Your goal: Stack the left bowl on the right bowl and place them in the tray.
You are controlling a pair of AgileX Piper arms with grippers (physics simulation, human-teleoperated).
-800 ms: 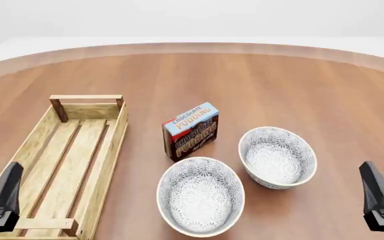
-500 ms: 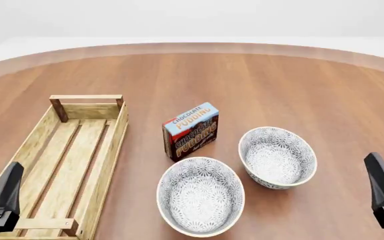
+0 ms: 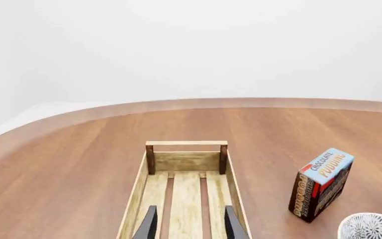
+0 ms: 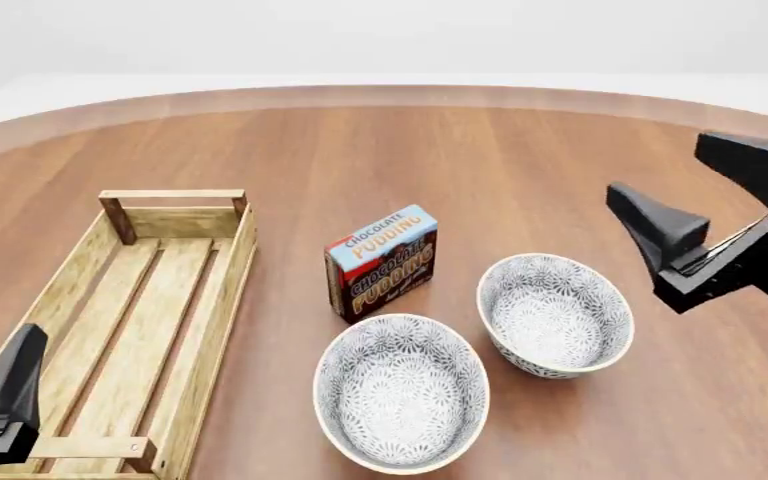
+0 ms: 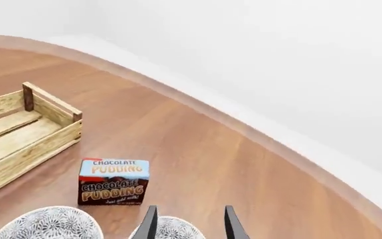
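Note:
The left bowl, white with a grey-black floral pattern, sits near the table's front; its look-alike, the right bowl, stands just right of and behind it. Both are empty and apart. The tray, a long light-wood crate, lies at the left. My right gripper hovers open, above and to the right of the right bowl; in its wrist view that right bowl shows between the fingers. My left gripper is low over the tray's near left corner, open over the slats.
A chocolate pudding box stands upright between the tray and the bowls, just behind the left bowl. The round wooden table stretches bare beyond it to a curved far edge.
My right arm has risen from the front right corner and swung forward and inward, now high beside the right bowl. The left arm, bowls, box and tray have not moved.

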